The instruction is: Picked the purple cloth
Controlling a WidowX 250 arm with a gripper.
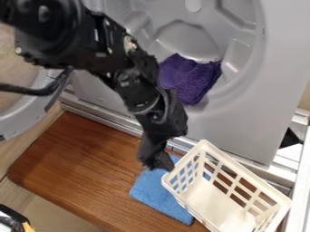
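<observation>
The black gripper [157, 162] hangs over the wooden board, its tip above the upper part of a blue cloth and just left of the white basket. Inside the grey drum-like opening lies the purple cloth [189, 78], crumpled at the lower rim, up and to the right of the gripper and apart from its tip. The arm covers a little of the cloth's left edge. How the fingers stand is not clear from this angle.
A blue cloth [158, 195] lies flat on the brown wooden board [79, 167]. The white plastic basket [227, 195] stands at lower right, partly over that cloth. The grey machine front [266, 95] rises behind, with a round door [39, 106] swung out at left.
</observation>
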